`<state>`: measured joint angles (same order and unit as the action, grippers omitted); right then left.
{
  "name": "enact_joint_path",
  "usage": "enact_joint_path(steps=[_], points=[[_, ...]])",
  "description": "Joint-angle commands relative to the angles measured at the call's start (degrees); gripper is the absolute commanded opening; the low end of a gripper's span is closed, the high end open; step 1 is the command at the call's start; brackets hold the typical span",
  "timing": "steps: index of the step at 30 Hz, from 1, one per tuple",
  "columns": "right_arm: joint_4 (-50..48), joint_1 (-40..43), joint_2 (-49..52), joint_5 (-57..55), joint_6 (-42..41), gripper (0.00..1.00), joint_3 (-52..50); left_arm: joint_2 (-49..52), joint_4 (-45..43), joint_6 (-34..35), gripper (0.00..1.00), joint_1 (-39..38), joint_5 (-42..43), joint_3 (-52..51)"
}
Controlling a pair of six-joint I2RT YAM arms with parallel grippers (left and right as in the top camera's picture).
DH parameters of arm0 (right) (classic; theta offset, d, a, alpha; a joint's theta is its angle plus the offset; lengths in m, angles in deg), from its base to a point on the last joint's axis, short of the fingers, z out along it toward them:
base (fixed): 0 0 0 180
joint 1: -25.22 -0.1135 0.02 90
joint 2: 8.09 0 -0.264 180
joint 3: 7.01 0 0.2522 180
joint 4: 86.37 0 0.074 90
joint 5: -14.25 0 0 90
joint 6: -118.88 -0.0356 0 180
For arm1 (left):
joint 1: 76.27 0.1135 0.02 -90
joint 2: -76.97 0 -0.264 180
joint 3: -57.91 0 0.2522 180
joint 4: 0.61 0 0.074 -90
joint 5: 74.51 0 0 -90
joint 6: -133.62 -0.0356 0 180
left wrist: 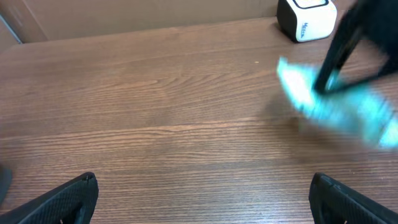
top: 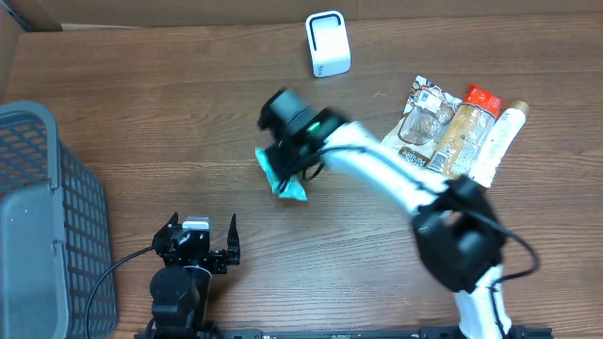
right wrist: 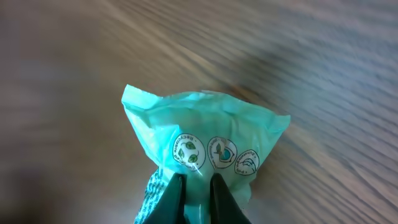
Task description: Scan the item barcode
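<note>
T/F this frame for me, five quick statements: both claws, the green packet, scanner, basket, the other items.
1. The right claw is shut on the green packet. True.
2. The left claw grips the packet as well. False: it is open, empty and apart from the packet.
3. The white scanner is inside the grey basket. False: it stands on the table, near the far edge.
4. The basket is on the robot's left side. True.
5. The other packaged items lie right next to the basket. False: they lie on the right side, across the table from it.
</note>
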<state>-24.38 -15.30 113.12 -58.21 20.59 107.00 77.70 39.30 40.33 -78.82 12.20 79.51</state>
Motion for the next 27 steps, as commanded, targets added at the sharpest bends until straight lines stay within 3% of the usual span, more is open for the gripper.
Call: enact_joint_path(steps=[1,5,12,27], points=[[-0.5,7.3,-3.8,31.5,4.1,0.04,0.5,-0.5,0.0,0.7,1.00,0.0,-0.5,-0.3],[-4.1,11.4,-1.5,41.1,4.1,0.04,-5.6,-0.5,0.0,0.7,1.00,0.0,-0.5,-0.3],[-13.9,11.3,1.3,43.9,1.6,0.04,-15.8,-0.5,0.0,0.7,0.99,0.0,-0.5,-0.3],[-10.6,11.3,2.7,20.8,-5.3,0.06,-16.0,-0.5,0.0,0.7,0.99,0.0,-0.5,-0.3]])
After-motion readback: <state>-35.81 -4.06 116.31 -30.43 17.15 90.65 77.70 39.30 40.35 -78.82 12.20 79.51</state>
